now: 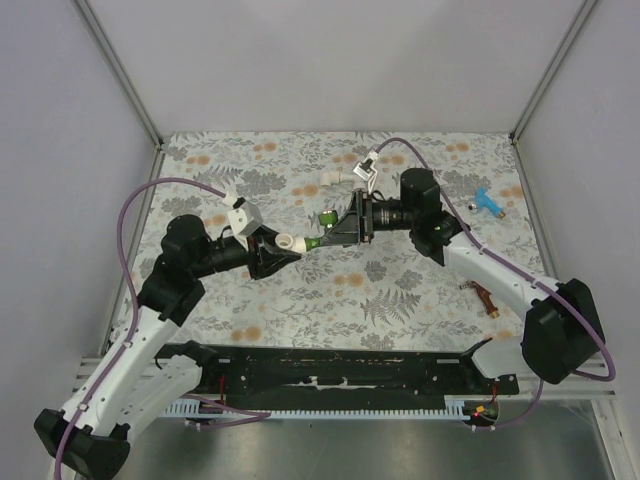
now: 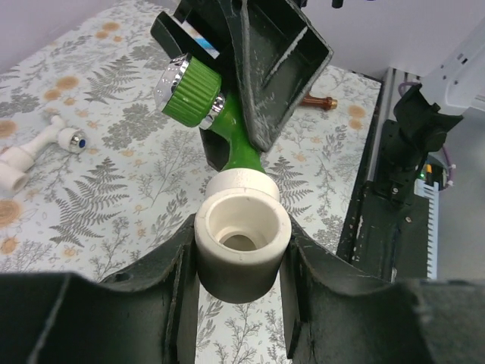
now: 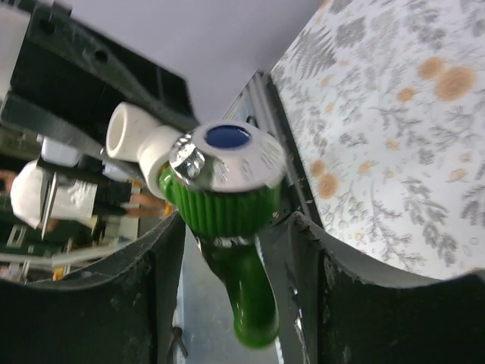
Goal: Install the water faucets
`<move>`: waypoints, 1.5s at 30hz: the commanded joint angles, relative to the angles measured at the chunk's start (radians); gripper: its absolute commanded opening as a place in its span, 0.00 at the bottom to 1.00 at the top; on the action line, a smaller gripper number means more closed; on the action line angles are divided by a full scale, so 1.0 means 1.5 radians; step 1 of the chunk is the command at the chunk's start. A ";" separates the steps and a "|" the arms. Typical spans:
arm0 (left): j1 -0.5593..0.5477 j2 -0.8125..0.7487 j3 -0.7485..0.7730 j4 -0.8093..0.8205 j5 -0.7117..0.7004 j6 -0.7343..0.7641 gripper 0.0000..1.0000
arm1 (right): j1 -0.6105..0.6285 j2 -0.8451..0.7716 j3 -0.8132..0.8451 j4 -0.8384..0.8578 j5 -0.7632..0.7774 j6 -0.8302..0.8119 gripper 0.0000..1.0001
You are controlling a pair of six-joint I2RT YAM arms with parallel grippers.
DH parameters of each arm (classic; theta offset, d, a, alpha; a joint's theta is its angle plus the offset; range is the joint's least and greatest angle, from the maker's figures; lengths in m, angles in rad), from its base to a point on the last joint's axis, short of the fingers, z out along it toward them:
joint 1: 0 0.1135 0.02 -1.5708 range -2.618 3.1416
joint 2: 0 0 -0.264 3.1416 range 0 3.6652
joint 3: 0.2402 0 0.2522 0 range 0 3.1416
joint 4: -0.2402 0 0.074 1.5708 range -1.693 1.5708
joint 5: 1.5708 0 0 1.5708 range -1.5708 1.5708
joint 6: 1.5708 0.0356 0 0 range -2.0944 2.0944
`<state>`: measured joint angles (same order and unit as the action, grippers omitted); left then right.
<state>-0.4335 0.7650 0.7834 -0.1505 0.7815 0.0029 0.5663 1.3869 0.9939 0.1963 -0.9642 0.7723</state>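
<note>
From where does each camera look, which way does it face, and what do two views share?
Top: above and behind the arms, looking down on the table; both arms show.
Left wrist: on the left arm, facing the right arm; left jaws show, shut on the elbow.
Right wrist: on the right arm, facing the left arm; right jaws show, the green faucet between them.
Shared: both wrist views show the faucet meeting the elbow.
</note>
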 commanded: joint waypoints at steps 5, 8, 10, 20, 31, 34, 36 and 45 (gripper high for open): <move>0.001 -0.024 -0.003 0.028 -0.048 0.028 0.02 | -0.099 -0.006 0.002 -0.049 0.088 0.000 0.79; 0.001 -0.024 -0.004 0.026 -0.080 0.023 0.02 | -0.130 -0.019 0.003 -0.092 0.105 -0.050 0.98; 0.000 -0.021 -0.006 0.027 -0.099 0.013 0.02 | -0.144 -0.037 -0.012 -0.084 0.122 -0.097 0.98; 0.002 -0.005 -0.011 0.048 -0.126 -0.043 0.02 | -0.149 -0.209 -0.279 0.198 0.391 -0.254 0.98; 0.005 0.015 -0.015 0.096 -0.080 -0.124 0.02 | -0.147 -0.270 -0.402 0.334 0.278 -0.301 0.98; 0.004 0.026 -0.015 0.117 -0.067 -0.141 0.02 | -0.147 -0.272 -0.400 0.355 0.237 -0.290 0.98; 0.006 0.031 -0.017 0.133 -0.059 -0.157 0.02 | -0.147 -0.271 -0.378 0.333 0.213 -0.287 0.98; 0.007 0.034 -0.034 0.216 -0.042 -0.290 0.02 | -0.121 -0.261 -0.327 0.402 0.125 -0.341 0.98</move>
<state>-0.4271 0.8204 0.7334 0.0181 0.6838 -0.2817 0.3542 0.9985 0.4274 0.6945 -0.6933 0.3386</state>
